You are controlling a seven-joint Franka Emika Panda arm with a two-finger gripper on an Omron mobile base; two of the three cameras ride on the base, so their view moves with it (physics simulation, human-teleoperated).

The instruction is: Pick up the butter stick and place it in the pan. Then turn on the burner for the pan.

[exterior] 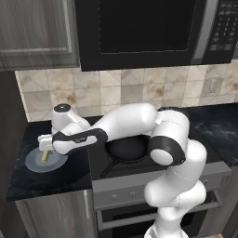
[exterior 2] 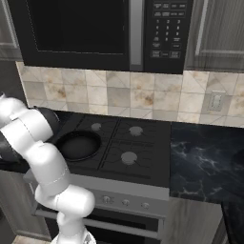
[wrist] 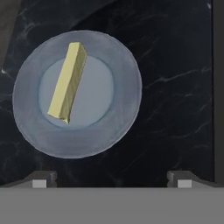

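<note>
The claw (wrist: 112,179) hangs above the dark marbled counter (wrist: 175,87) to the left of the stove, its two finger tips (wrist: 40,179) spread to their full width with nothing between them. In the left base view the arm reaches out leftward over the counter, and the claw (exterior: 45,148) sits directly over the plate (exterior: 35,162).

Seen from the hand, the round grey-blue plate (wrist: 113,127) lies ahead of the claw and offset toward the left finger tip, flat on the counter. The butter stick (wrist: 68,82), a pale-yellow bar, lies on the plate, left of the plate's middle. Its long axis runs at a slant, the far end tipped slightly toward the claw's right. It is well short of the plate's width. Neither finger tip touches the stick or the plate; both are clearly above them.

The pan (exterior: 128,149), round and black with a straight handle pointing toward the stove front, sits on the front left burner of the stove (exterior 2: 138,147), to the right of the claw and well apart from the plate. It holds nothing, as the right base view confirms (exterior 2: 78,145). A row of knobs (exterior 2: 125,202) runs along the stove's front panel. A black microwave (exterior 2: 95,28) hangs above the stove against a tiled backsplash (exterior 2: 143,95).
</note>
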